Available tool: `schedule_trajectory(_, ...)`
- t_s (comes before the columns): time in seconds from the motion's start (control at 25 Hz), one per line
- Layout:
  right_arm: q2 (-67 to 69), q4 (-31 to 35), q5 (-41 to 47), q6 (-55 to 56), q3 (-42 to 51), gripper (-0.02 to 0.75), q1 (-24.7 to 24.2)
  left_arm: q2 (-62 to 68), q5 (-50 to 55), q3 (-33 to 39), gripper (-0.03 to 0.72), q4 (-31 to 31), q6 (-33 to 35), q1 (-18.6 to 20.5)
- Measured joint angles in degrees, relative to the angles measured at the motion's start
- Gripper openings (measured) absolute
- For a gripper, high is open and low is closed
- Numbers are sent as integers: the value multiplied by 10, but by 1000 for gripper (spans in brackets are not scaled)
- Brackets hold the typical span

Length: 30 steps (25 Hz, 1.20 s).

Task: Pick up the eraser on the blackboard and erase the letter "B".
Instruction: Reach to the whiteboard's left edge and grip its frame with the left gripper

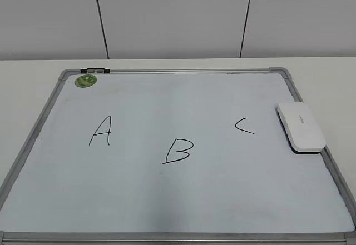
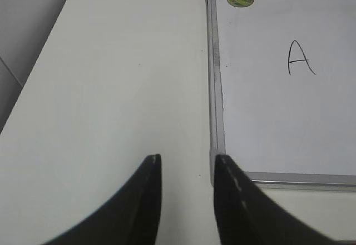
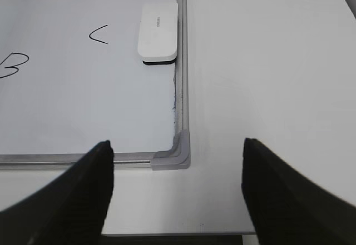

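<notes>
The blackboard (image 1: 167,200) is a white board in a grey frame, lying flat on the table. The black letter "B" (image 1: 179,150) is near its middle, between an "A" (image 1: 101,130) and a "C" (image 1: 245,125). The white eraser (image 1: 301,126) lies at the board's right edge, beside the "C". In the right wrist view the eraser (image 3: 158,33) is far ahead of my right gripper (image 3: 177,145), which is open and empty over the board's near right corner. The "B" (image 3: 12,65) shows at the left edge. My left gripper (image 2: 186,159) is open and empty by the board's near left corner (image 2: 218,145). Neither gripper shows in the exterior view.
A round green magnet (image 1: 86,80) sits at the board's far left corner beside a small black and grey clip (image 1: 95,70). The white table (image 2: 111,89) extends left of the board and right of it (image 3: 267,78). A grey panelled wall stands behind.
</notes>
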Motion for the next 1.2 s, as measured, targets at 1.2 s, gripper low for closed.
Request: schedule_trajectory(1.2,0,0,0,1,0,534,0,438,-88,-176,242,53,0,0)
